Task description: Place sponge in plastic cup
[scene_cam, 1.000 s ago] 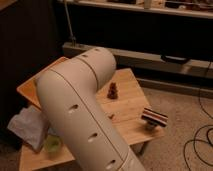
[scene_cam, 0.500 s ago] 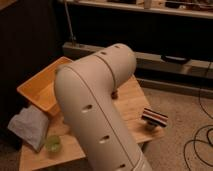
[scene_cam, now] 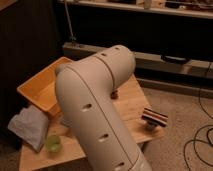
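Note:
The plastic cup [scene_cam: 52,144], small and translucent light green, stands upright near the front left corner of the wooden table [scene_cam: 131,102]. My big white arm [scene_cam: 97,110] fills the middle of the view and covers the table's centre. The gripper is hidden beyond the arm and is shut. The sponge is out of view, and I cannot tell whether it is held.
A yellow tub [scene_cam: 40,90] sits at the table's back left. A pale crumpled cloth [scene_cam: 28,126] lies at the left edge beside the cup. A striped block [scene_cam: 154,118] rests at the right edge, and a small brown object [scene_cam: 114,94] near the arm. Dark shelving and cables lie behind.
The arm has swung rightward across the view, uncovering the yellow tub and more of the table's left side. Cup, cloth and striped block have stayed in place.

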You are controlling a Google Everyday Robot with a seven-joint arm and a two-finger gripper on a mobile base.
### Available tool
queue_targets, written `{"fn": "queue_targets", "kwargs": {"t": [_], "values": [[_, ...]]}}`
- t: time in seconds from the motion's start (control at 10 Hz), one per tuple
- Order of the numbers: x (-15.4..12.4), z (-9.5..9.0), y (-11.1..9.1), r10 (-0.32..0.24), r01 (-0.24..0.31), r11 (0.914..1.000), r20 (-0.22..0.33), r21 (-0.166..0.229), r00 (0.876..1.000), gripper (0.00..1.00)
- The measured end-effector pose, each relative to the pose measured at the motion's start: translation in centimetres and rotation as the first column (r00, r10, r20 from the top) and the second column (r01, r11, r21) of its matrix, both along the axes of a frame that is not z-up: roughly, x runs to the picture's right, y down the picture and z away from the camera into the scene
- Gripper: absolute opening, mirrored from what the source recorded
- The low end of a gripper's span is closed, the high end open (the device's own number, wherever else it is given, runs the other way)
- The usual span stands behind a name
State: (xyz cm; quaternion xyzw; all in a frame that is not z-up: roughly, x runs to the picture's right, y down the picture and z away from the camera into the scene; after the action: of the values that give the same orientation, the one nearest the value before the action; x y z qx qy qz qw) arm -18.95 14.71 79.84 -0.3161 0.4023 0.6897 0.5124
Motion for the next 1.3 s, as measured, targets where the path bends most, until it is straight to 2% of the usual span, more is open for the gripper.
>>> {"fn": "queue_targets", "kwargs": {"t": [0.2,0.4,0.5,0.7,0.9,1.0,1.1,1.2,1.3], "values": [[-2.3,-1.6,2.5,-0.001,0.003,0.9991,0.033,-0.042,0.999,0.0],[-3.6,-3.0,3.8,0.001,0.003,0.9984,0.076,-0.056,0.997,0.0],[-3.8,-3.6,3.8,0.0,0.004,0.9993,0.097,-0.038,0.995,0.0],[-3.4,-4.3,3.3,0.006,-0.011,0.9994,0.128,0.033,0.992,0.0],[-1.3,-4.4,2.4,0.043,-0.055,0.9936,0.122,0.099,0.992,0.0],[0.4,-4.5,1.8,0.081,-0.098,0.9872,0.13,0.125,0.988,0.0],[1.7,-4.6,1.2,0.134,-0.159,0.9769,0.168,0.143,0.977,0.0],[2.3,-4.6,1.0,0.185,-0.218,0.9649,0.212,0.146,0.959,0.0],[2.2,-4.7,1.3,0.229,-0.268,0.9553,0.261,0.124,0.938,0.0]]}}
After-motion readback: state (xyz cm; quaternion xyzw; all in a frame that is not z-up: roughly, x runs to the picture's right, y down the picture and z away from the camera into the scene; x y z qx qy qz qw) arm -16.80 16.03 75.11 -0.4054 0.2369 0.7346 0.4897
